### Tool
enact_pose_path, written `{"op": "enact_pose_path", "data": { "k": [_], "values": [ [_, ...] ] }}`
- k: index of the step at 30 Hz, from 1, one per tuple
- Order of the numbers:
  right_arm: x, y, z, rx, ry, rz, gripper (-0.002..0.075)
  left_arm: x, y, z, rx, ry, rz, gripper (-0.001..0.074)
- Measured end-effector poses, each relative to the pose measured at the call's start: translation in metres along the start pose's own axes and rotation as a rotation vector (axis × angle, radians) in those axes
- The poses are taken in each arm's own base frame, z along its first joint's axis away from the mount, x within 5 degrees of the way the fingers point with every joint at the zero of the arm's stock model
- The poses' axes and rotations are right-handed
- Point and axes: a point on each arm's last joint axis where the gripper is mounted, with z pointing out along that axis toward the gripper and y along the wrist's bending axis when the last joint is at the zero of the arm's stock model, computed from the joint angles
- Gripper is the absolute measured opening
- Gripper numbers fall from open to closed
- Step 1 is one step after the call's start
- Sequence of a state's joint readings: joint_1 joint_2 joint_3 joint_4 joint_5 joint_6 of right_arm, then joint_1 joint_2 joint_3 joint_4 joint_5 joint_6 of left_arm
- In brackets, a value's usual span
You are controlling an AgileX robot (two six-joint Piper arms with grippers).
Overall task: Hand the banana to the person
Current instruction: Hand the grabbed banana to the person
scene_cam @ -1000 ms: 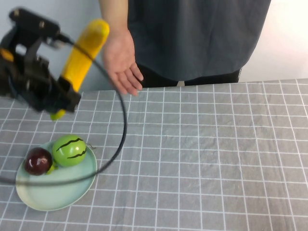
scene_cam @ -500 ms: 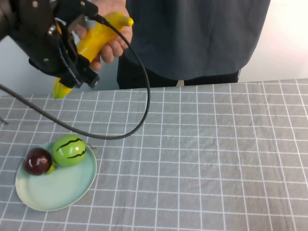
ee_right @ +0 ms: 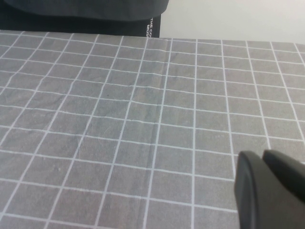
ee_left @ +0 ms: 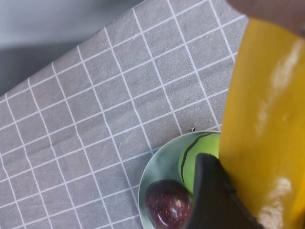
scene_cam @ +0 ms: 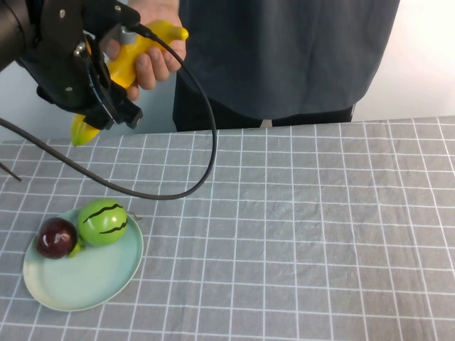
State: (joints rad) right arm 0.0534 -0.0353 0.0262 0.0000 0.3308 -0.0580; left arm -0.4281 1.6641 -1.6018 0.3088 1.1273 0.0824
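Note:
My left gripper [scene_cam: 108, 98] is raised at the far left above the table's back edge and is shut on the yellow banana [scene_cam: 126, 58]. The banana's lower tip [scene_cam: 82, 132] sticks out below the jaws. The person [scene_cam: 284, 57] stands behind the table, and their hand [scene_cam: 153, 62] is wrapped around the banana's upper end. In the left wrist view the banana [ee_left: 267, 119] fills the side next to a black finger [ee_left: 209, 195]. My right gripper [ee_right: 261, 160] is shut and empty well above the cloth; it is out of the high view.
A pale green plate [scene_cam: 92, 280] at the front left holds a green striped melon [scene_cam: 102, 222] and a dark red fruit [scene_cam: 56, 237]. The left arm's black cable [scene_cam: 202, 142] loops over the grey checked tablecloth [scene_cam: 298, 227].
My left gripper carried the banana to the person's hand. The open hand has closed around the banana's upper end. In the last half second the banana and the hand shifted slightly left.

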Motion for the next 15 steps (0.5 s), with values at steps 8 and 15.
{"op": "enact_pose_path", "data": {
  "k": [8,15],
  "values": [
    [0.0,0.0,0.0,0.0,0.0,0.0,-0.0006,0.003,0.004,-0.014,-0.007,-0.028,-0.024,0.0464],
    [0.0,0.0,0.0,0.0,0.0,0.0,-0.0006,0.024,0.02,-0.089,-0.034,-0.205,-0.091,0.0554]
  ]
}}
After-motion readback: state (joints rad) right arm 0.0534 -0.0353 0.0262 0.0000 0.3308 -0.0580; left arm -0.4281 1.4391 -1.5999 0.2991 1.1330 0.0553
